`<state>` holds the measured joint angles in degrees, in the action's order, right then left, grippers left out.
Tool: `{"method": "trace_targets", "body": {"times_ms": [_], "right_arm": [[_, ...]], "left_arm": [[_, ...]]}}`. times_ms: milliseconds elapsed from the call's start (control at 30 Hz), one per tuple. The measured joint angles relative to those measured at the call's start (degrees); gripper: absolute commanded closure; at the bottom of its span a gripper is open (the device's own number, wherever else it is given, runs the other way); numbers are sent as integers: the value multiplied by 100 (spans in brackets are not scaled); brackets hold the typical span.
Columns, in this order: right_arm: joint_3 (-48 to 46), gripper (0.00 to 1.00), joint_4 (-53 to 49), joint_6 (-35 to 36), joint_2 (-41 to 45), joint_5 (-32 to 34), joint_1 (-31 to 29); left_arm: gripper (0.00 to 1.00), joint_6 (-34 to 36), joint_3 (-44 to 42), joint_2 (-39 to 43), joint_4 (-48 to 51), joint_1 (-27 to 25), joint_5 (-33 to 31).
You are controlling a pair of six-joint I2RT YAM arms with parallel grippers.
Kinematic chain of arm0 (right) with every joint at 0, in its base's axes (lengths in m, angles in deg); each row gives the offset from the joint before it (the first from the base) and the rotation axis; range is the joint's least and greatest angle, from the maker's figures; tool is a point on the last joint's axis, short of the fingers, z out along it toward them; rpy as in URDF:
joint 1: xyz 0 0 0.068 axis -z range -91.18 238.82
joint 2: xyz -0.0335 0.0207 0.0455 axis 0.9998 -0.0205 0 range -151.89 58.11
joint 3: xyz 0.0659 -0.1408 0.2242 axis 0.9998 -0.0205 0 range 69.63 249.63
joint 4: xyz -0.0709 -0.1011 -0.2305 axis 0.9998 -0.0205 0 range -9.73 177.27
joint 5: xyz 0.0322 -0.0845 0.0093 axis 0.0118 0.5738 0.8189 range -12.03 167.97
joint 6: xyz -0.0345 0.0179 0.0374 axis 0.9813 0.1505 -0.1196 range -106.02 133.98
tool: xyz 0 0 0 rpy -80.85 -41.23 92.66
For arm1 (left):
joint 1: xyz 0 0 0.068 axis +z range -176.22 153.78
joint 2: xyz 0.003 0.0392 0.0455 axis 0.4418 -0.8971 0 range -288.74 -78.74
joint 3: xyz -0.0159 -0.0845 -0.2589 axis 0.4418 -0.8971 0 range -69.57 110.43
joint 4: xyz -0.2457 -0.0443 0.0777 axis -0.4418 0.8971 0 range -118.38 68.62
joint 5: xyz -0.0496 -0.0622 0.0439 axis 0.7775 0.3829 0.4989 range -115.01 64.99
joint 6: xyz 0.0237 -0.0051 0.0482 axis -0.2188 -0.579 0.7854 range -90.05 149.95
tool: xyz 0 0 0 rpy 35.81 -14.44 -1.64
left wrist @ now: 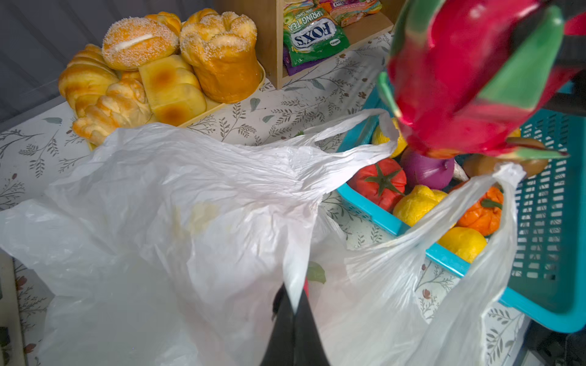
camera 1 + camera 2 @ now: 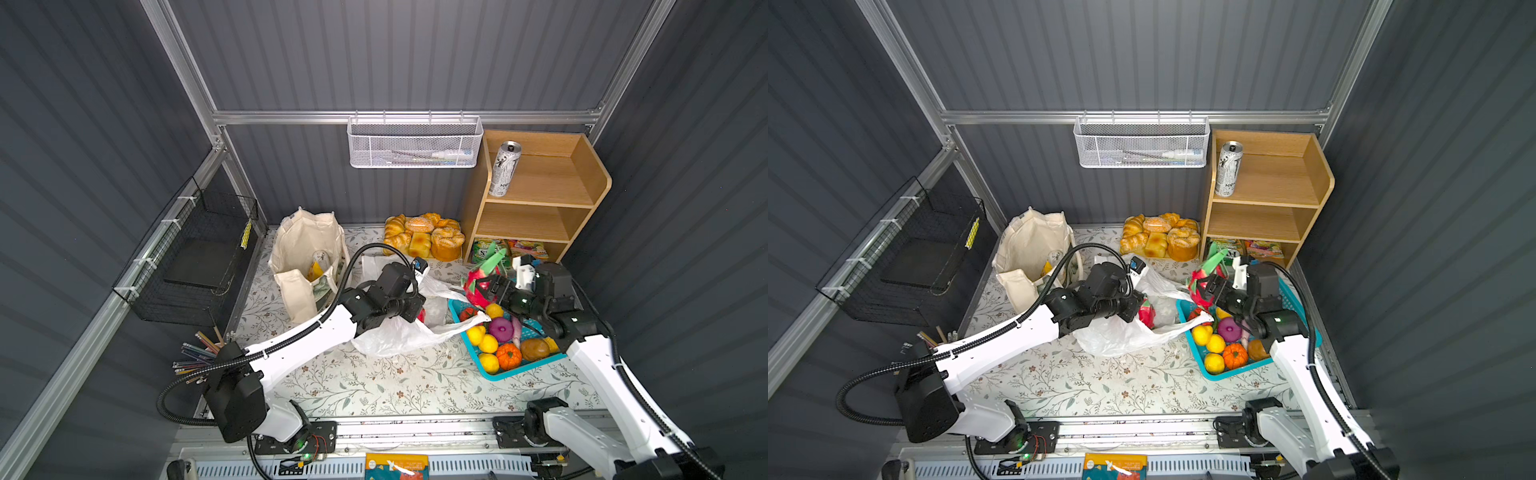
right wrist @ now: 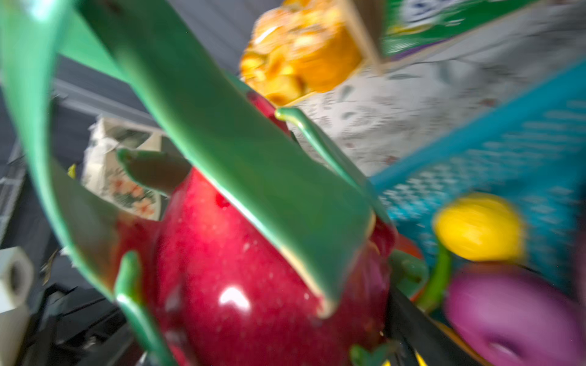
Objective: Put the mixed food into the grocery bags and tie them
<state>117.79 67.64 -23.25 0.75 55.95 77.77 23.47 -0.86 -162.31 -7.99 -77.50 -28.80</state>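
Desk: floral cover. The plastic carrier bag lies crumpled at centre with its mouth turned right toward the turquoise basket. One handle is draped over the basket's left rim.
Left end effector: pressed together on a fold of the plastic carrier bag's rim, thin film pinched between the fingers.
Right end effector: jaws stand wide around the dragon fruit and grip it. The fruit is held over the basket's far-left corner, just right of the bag mouth, green tips toward the far side.
Second dragon fruit: pink-red patch showing inside the bag, beside the left wrist.
Canvas tote: upright at far left of the desk, mouth open, yellow packet inside.
Drink can: upright on the top level of the wooden shelf unit, far right.
Bread rolls: far centre, between tote and shelf unit.
Right wrist view: blurred, mostly filled by the held fruit.
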Motion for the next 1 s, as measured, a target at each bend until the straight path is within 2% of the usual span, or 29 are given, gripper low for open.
{"method": "trace_targets", "body": {"times_ms": [133,233,333,500,667,800,1000], "right_arm": [[7,37,531,-70,-498,13,-562],[-101,38,769,-136,-564,79,-1073],[-503,39,977,-184,-225,229,-1556],[-1248,41,962,-332,461,505,-1993],[-1484,43,879,-361,498,647,-2354],[-1394,43,857,-225,116,623,-2695],[-949,43,1032,-103,-1075,439,-2881]], "left_arm": [[100,-22,17,-4,105,0,70],[100,-216,186,-85,234,0,-151],[100,-448,485,-227,352,0,-422],[100,-732,876,-348,466,0,-717],[100,-804,1014,-350,542,0,-837],[100,-837,1224,-514,625,0,-844],[100,-839,1298,-614,660,0,-791]]}}
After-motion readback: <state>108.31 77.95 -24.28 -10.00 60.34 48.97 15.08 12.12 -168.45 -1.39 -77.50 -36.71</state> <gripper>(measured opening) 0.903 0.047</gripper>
